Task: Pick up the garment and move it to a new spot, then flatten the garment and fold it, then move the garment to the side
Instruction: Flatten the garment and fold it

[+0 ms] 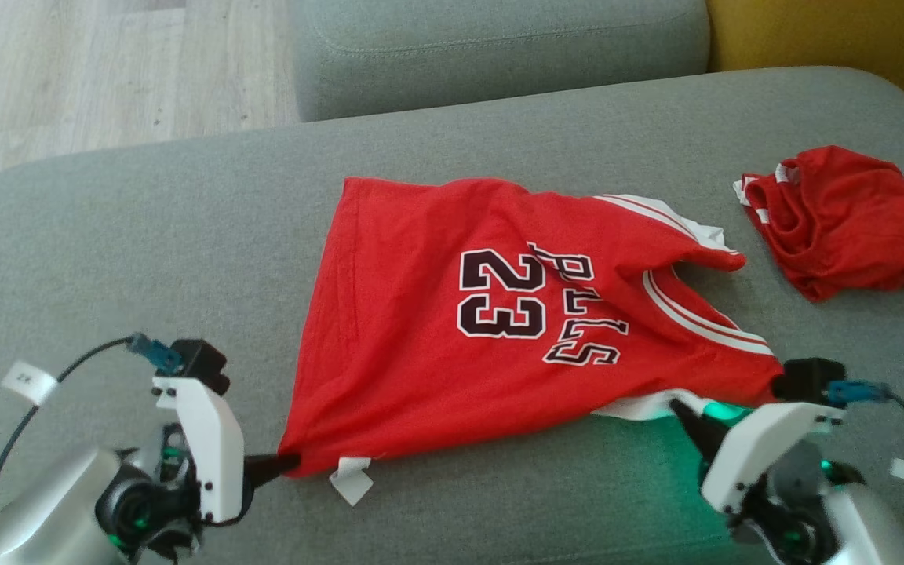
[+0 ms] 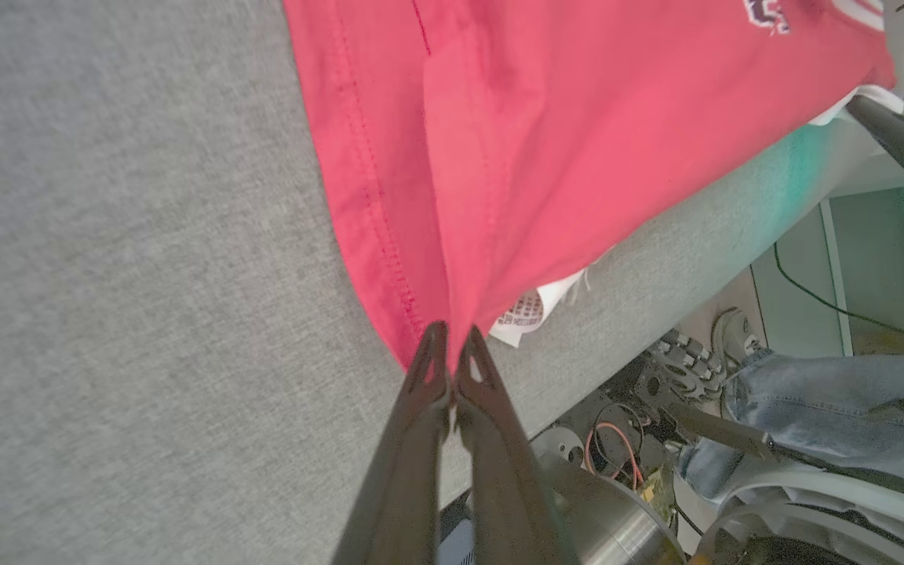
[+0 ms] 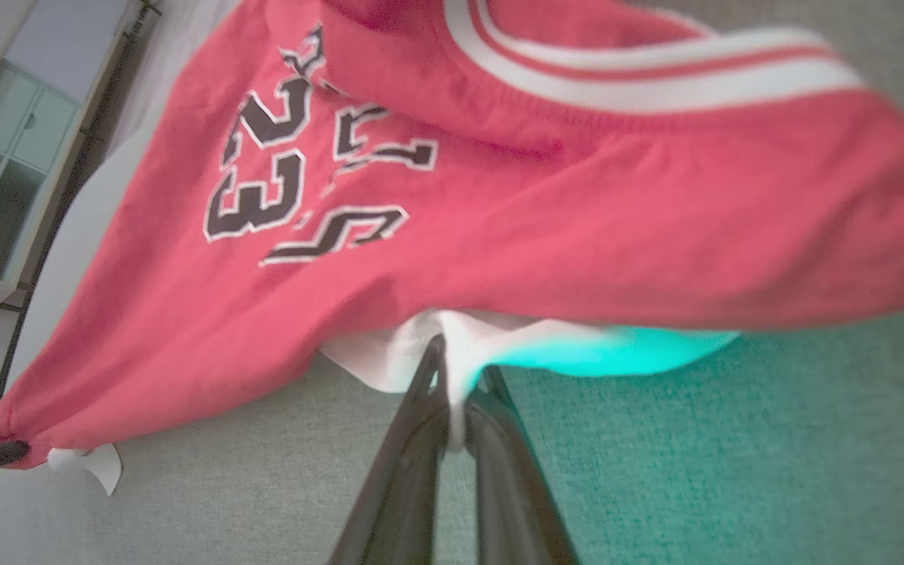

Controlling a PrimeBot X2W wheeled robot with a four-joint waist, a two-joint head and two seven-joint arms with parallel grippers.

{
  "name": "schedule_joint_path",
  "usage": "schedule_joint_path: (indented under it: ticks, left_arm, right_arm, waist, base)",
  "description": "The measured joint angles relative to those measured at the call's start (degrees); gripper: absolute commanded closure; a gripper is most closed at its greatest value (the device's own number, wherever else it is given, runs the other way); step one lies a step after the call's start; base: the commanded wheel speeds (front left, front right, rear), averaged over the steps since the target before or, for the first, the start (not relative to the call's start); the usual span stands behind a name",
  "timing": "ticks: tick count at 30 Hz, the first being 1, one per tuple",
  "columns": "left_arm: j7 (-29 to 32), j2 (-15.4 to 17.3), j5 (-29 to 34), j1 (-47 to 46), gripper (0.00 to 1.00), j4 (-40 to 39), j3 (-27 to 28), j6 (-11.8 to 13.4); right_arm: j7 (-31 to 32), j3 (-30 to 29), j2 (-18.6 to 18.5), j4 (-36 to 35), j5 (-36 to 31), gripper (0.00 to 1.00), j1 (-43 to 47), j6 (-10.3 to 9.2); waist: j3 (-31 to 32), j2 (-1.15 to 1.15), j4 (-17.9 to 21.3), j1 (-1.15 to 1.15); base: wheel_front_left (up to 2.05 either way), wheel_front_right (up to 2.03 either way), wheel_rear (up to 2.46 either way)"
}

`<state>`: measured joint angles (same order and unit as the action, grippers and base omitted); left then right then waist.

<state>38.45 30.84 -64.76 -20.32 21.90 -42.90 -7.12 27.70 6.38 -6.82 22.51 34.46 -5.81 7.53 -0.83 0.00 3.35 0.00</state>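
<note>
Item: one red sleeveless jersey [image 1: 452,329], spread front-up across the middle of a grey upholstered seat [image 1: 146,235], neck end toward the right, hem toward the left. Markings: "23" and block lettering in black with white outline; white-and-red striped trim at the neck and armholes; white lining showing along the near edge. Condition: creased, one shoulder strap folded over at the far right, cloth drawn taut along the near edge and seemingly raised a little off the seat at the near right corner. A white label [image 1: 351,479] sticks out below the hem at the near left corner. Left pincer [image 1: 283,463]: fingers pressed together on that near left hem corner, red cloth pinched between the tips. Right pincer [image 1: 676,406]: fingers closed on the white edge at the near right corner, a green glow on the seat beside it. Also present: a second red garment [image 1: 840,220], bunched, well apart at the far right of the seat; pale wood floor [image 1: 107,71] beyond; a leg in blue jeans [image 2: 836,400] below the seat's edge.
</note>
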Motion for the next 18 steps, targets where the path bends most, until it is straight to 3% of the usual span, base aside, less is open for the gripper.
schedule_joint_path:
  ticks: [5,12,18]
  left_arm:
    - [-4.7,2.2,-1.3,0.1,1.00,-3.3,0.4,0.0]
    - [-11.8,3.7,-1.9,0.0,1.00,-8.0,3.6,0.0]
    - [-17.2,2.8,1.7,-3.5,1.00,-8.5,5.4,1.4]
  right_arm:
    - [-2.1,-0.9,-3.5,-9.8,1.4,1.00,5.5,0.00]
    - [-5.9,-2.3,-4.8,-21.1,3.4,1.00,7.3,0.00]
    - [-7.3,-1.6,-7.0,-21.1,4.0,1.00,-0.1,0.00]
  waist:
    - [-0.1,0.00,0.1,0.00]
    - [-1.7,0.00,0.4,0.00]
    - [-4.8,0.00,0.3,0.00]
  base:
    - [0.00,0.00,0.00]
    - [0.00,0.00,0.00]
    - [0.00,0.00,0.00]
